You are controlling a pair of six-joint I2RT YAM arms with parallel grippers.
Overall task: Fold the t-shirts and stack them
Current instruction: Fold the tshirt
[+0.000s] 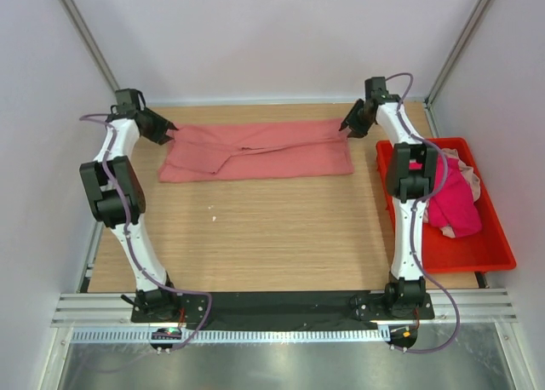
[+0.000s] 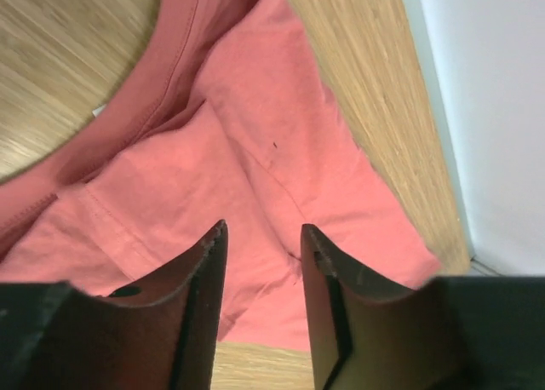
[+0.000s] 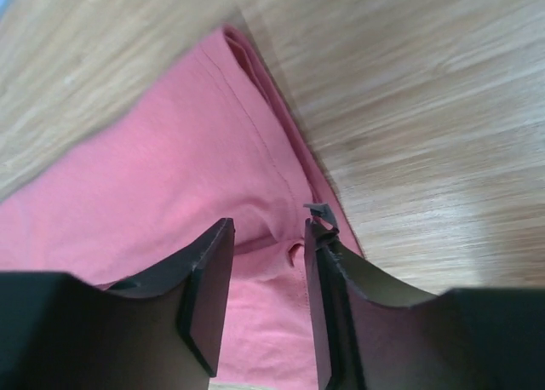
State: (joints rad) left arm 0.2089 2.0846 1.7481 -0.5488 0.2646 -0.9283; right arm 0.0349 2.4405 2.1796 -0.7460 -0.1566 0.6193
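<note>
Top external shows one salmon t-shirt [image 1: 255, 151] and two shirts [image 1: 451, 204] in bin [image 1: 492, 255].

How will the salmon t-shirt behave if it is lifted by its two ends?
Probably floppy: the salmon t-shirt lies flat in soft folds, so its middle would likely sag. It looks thin, so probably light. Pushed, it may bunch up.

Top cam looks down from behind; both wrist cams sit close over the salmon t-shirt's [image 1: 255, 156] opposite ends, which all three share.
</note>
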